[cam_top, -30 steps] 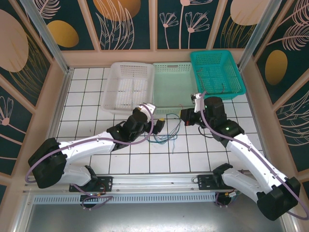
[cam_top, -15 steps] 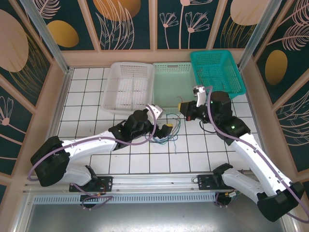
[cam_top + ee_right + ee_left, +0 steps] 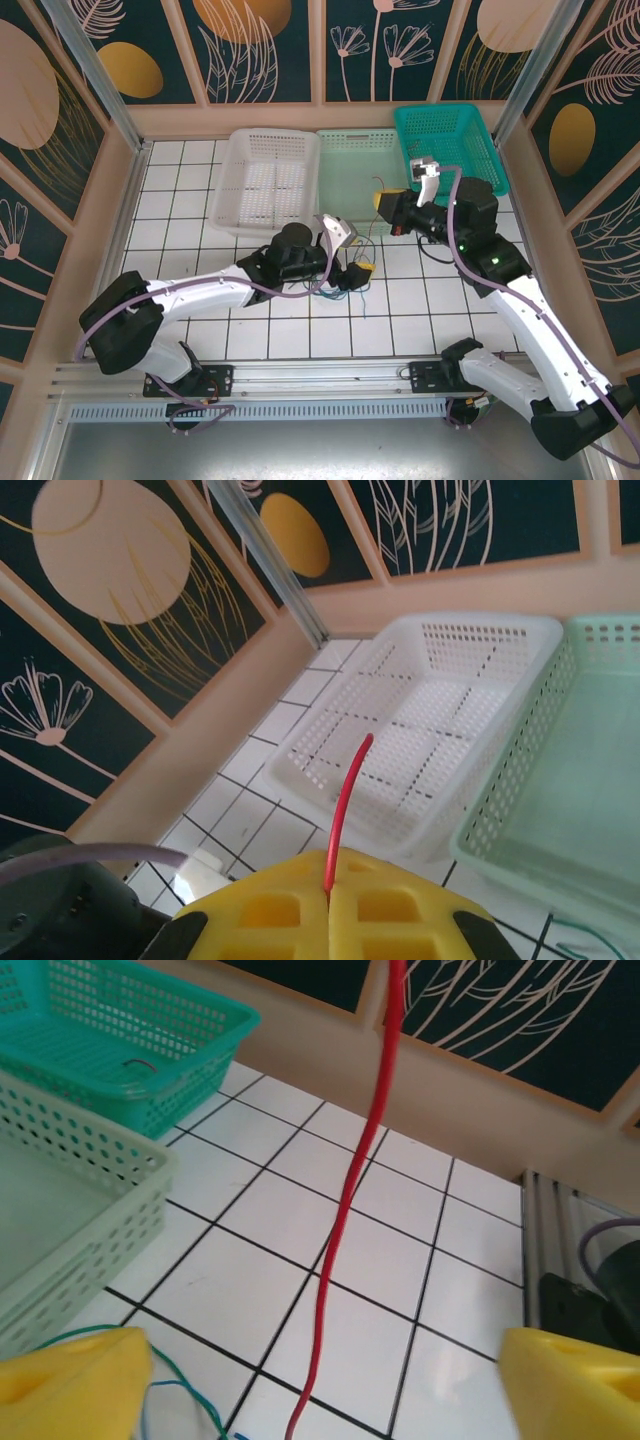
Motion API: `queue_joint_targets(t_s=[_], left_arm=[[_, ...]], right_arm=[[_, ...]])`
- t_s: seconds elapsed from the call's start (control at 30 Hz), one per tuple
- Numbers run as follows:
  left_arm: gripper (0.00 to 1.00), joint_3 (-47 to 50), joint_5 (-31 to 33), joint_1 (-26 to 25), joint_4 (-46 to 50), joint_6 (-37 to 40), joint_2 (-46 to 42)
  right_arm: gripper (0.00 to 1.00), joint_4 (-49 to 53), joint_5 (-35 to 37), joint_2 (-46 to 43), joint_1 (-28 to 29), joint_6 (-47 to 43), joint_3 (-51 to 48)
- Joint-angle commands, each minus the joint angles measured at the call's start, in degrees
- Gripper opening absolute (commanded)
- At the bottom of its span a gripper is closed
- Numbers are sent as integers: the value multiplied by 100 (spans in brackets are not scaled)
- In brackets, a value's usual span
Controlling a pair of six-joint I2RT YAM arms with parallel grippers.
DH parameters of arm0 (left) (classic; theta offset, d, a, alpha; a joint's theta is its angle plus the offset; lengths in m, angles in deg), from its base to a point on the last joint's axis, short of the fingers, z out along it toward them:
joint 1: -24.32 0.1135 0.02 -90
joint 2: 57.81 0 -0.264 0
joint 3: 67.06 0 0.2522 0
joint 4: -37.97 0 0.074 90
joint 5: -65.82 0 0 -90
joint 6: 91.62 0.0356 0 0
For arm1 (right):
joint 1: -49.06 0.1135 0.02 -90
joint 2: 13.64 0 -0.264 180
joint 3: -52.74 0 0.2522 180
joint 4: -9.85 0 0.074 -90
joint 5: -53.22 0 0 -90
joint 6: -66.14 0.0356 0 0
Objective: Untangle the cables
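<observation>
My right gripper [image 3: 330, 880] is shut on a red cable [image 3: 347, 800]; a short end of it curves up beyond the yellow fingers. In the top view this gripper [image 3: 381, 205] hangs over the near rim of the pale green basket. In the left wrist view the red cable [image 3: 350, 1190] hangs down taut between the wide-apart yellow fingertips [image 3: 70, 1380] of my open left gripper [image 3: 320, 1385], touching neither. A green cable [image 3: 185, 1390] and a bit of blue lie on the tiles beside it. The left gripper [image 3: 357, 272] hovers over the loose tangle [image 3: 340, 288] on the floor.
Three baskets line the far side: white [image 3: 262, 180], pale green [image 3: 360, 175] and teal [image 3: 450, 150], the teal one holding a thin dark wire. A metal rail [image 3: 535, 1250] edges the tiles on the right. White tiles extend to the left and front of the tangle.
My right gripper has risen and moved toward the far baskets with the red cable, pulling it taut. The left gripper has slid right to the tangle, its arm stretching out.
</observation>
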Motion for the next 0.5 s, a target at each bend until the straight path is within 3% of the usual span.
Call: queue_joint_targets(t_s=[0.0, 0.13, 0.47], left_arm=[[70, -304, -470, 14, -354, 16, 127], [40, -380, -393, 8, -343, 36, 170], [12, -412, -160, 8, -314, 95, 156]], right_arm=[[0, -282, -77, -61, -37, 53, 146], [0, -311, -61, -45, -53, 67, 136], [0, -376, -187, -78, -121, 207, 109]])
